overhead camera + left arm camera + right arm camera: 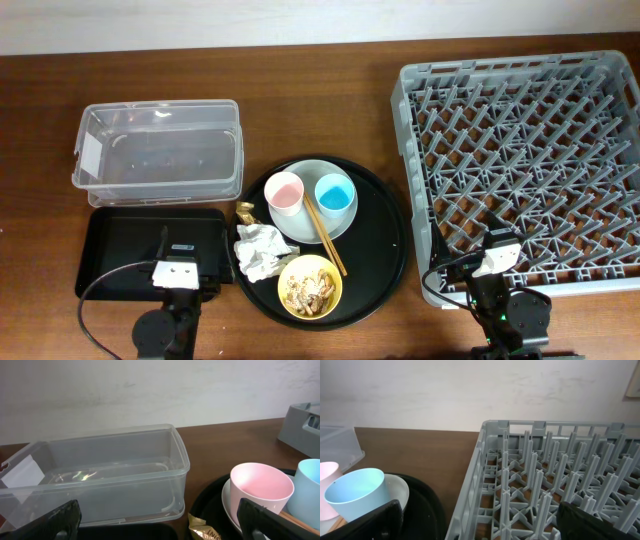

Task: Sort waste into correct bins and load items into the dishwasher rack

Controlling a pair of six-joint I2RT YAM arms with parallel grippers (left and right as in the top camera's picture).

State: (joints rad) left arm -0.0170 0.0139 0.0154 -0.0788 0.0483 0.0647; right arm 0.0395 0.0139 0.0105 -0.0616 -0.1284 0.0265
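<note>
A pink cup (284, 192), a light-blue cup (335, 194) and brown chopsticks (326, 233) rest on a pale plate (312, 222). A crumpled white tissue (258, 250) and a gold wrapper (245, 211) lie left of it. A yellow bowl (310, 287) holds beige scraps. The clear tub (158, 150) and the shallow black tray (130, 245) are at the left. The grey rack (525, 170) is at the right. My left gripper (178, 275) (160, 522) is open and empty over the black tray. My right gripper (497, 260) (480, 522) is open and empty over the rack's front left corner.
The plate, tissue, wrapper and bowl all sit on a large round black tray (385, 235) between the bins and the rack. Brown table shows around them. A pale wall runs along the back.
</note>
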